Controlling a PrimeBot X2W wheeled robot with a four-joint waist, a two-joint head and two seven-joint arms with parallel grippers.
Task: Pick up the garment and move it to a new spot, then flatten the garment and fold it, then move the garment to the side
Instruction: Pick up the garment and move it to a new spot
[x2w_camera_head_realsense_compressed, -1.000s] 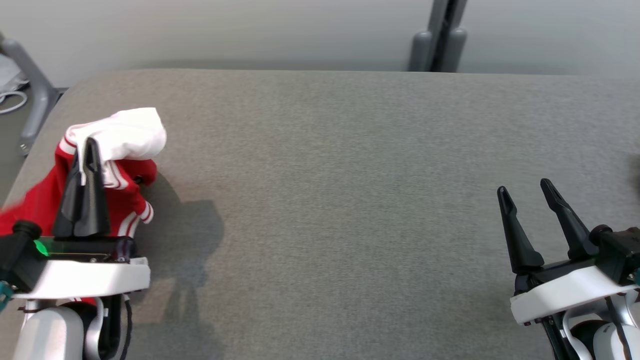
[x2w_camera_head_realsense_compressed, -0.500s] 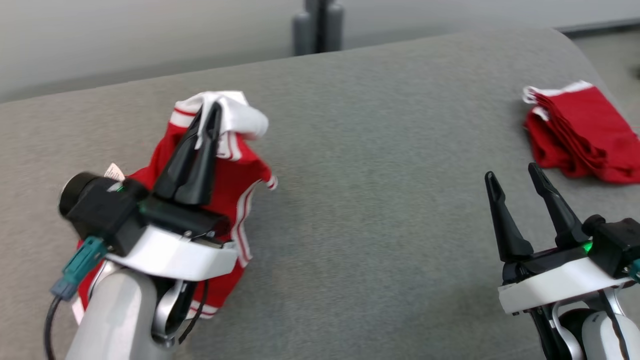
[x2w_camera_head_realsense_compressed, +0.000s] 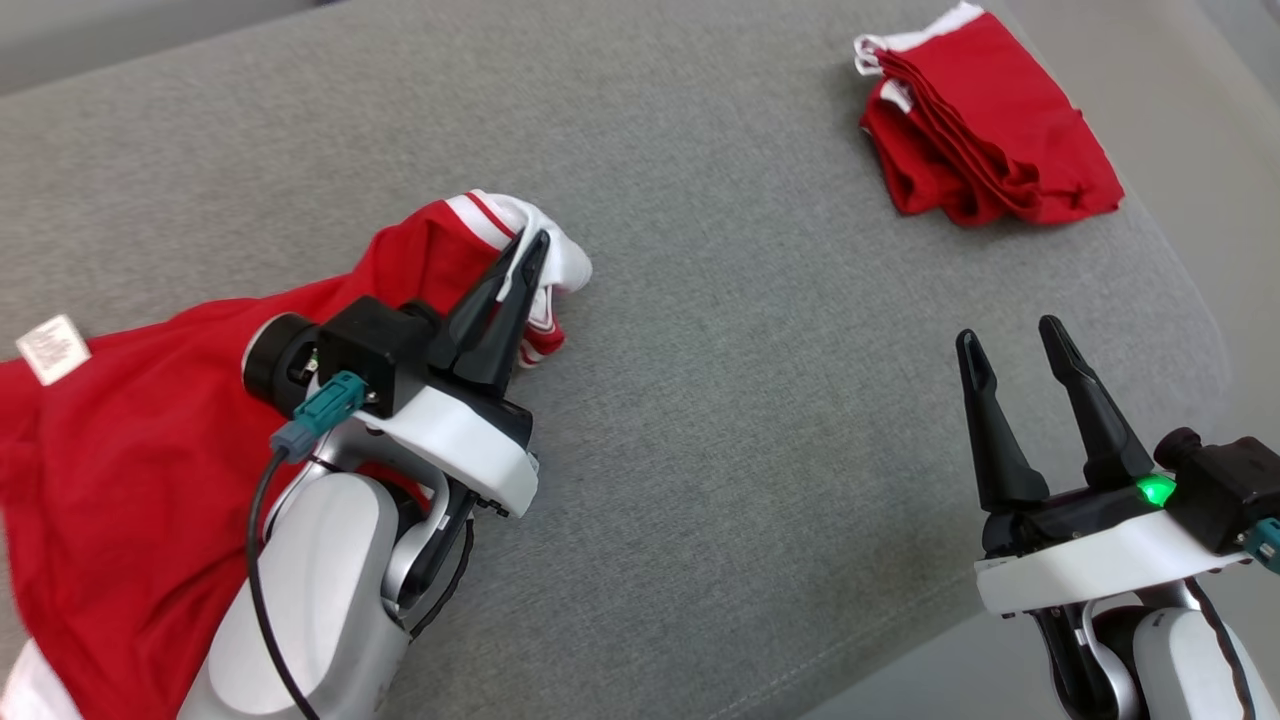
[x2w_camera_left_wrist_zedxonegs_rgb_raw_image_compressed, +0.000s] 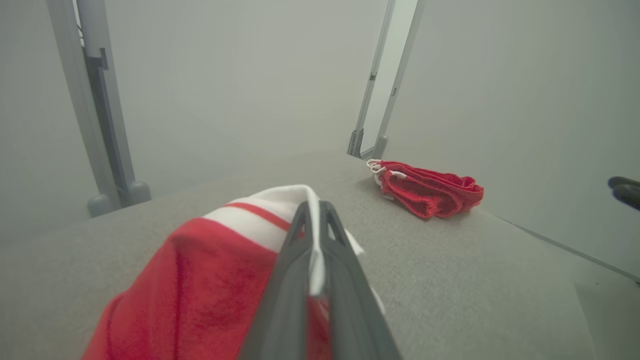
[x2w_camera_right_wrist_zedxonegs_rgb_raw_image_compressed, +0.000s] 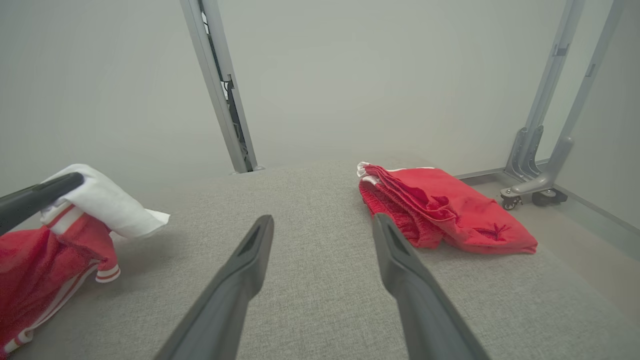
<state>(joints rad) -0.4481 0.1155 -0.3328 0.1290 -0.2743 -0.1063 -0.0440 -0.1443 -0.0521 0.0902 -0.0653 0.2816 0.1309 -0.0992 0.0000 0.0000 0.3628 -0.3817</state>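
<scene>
The garment (x2w_camera_head_realsense_compressed: 150, 430) is red with white striped trim and drapes over the left part of the grey table (x2w_camera_head_realsense_compressed: 720, 330). My left gripper (x2w_camera_head_realsense_compressed: 533, 248) is shut on its white-banded edge and holds that edge lifted above the cloth surface. In the left wrist view the white trim is pinched between the fingers of the left gripper (x2w_camera_left_wrist_zedxonegs_rgb_raw_image_compressed: 313, 210), with red fabric (x2w_camera_left_wrist_zedxonegs_rgb_raw_image_compressed: 200, 285) hanging below. My right gripper (x2w_camera_head_realsense_compressed: 1008, 335) stands open over the table's near right part, nothing between its fingers. The right wrist view shows the right gripper (x2w_camera_right_wrist_zedxonegs_rgb_raw_image_compressed: 322, 220) open, with the garment (x2w_camera_right_wrist_zedxonegs_rgb_raw_image_compressed: 30, 260) at the left.
A pile of folded red garments (x2w_camera_head_realsense_compressed: 990, 130) lies near the table's far right corner, also in the left wrist view as the pile (x2w_camera_left_wrist_zedxonegs_rgb_raw_image_compressed: 430, 187) and in the right wrist view as the pile (x2w_camera_right_wrist_zedxonegs_rgb_raw_image_compressed: 440, 210). Grey frame legs (x2w_camera_right_wrist_zedxonegs_rgb_raw_image_compressed: 540, 165) stand beyond the table. A white tag (x2w_camera_head_realsense_compressed: 52, 348) shows on the garment.
The camera has turned right and down, bringing the folded pile into view. My left gripper, still shut on the garment, has carried it from the table's left edge toward the middle. The right gripper has also moved, still open.
</scene>
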